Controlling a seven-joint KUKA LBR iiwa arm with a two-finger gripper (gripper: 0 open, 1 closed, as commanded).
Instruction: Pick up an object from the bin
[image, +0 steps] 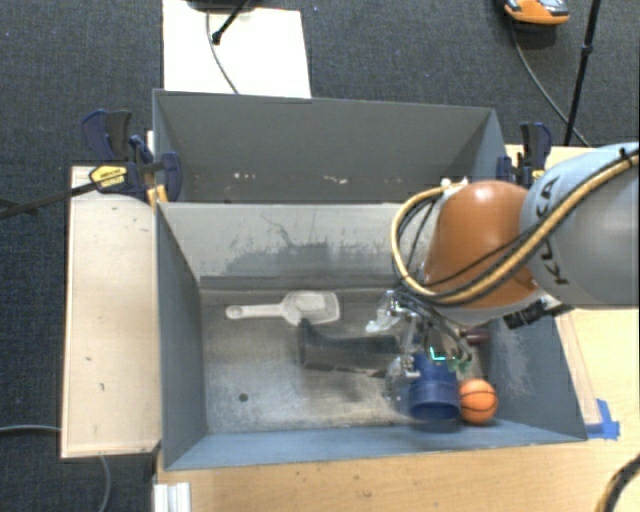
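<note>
The grey metal bin (180, 330) holds four loose things, all on its floor. The arm (590, 240) comes in over the right wall, its orange cover well above the floor, and the gripper (412, 358) is down among the things at the near-right corner. Whether it is open or closed, and whether it has hold of anything, I cannot tell: its tip is hidden among its own parts.

The gripper sits directly above a blue cup (432, 397), which lies on its side against the near wall, so the cup seems the likeliest pick. Nothing appears lifted yet, so I judge that the grasp and the raise are left to do.

A dark grey block-like piece (340, 352) lies in the middle of the floor, its right end just beside the gripper, and may crowd it. A white scoop (285, 308) lies behind that, well clear. A small orange ball (478, 400) touches the cup's right side and could roll or get nudged.
</note>
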